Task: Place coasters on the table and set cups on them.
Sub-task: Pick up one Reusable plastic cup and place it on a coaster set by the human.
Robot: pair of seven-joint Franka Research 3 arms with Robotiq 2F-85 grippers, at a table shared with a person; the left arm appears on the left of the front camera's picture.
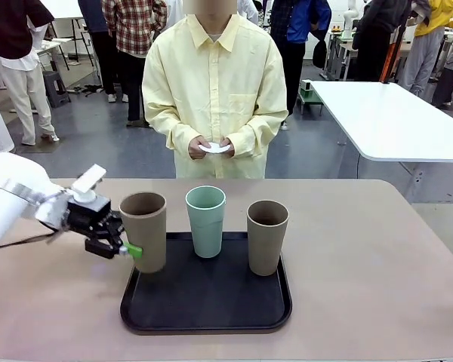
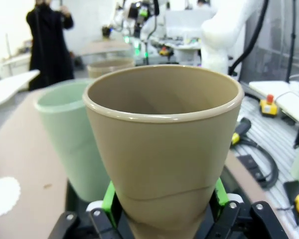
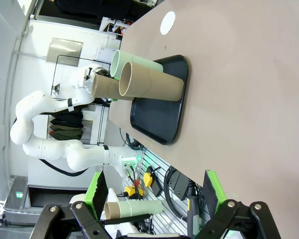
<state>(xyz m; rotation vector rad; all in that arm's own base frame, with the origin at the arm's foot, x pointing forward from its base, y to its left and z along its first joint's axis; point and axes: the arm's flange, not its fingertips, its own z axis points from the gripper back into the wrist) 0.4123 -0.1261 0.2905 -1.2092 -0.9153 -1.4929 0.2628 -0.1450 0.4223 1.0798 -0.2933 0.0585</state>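
Left gripper (image 1: 136,251) clamps 1 upright taupe cup (image 1: 145,222) low; 1 coaster (image 2: 2,196) lies past the tray (image 1: 204,326), seemingly toward the person (image 1: 215,90). Right gripper (image 3: 154,199) spread wide.

We are in a robotics lab set in a large open hall. A white robot arm (image 3: 45,144) stands beside our table (image 1: 362,271), with black cables (image 2: 261,164) and a yellow box with a red button (image 2: 268,104) lying close by on a ribbed grey surface. Beyond the table we see a grey floor (image 1: 83,151), a white table (image 1: 392,121) and people standing (image 1: 136,30) among more tables and equipment.
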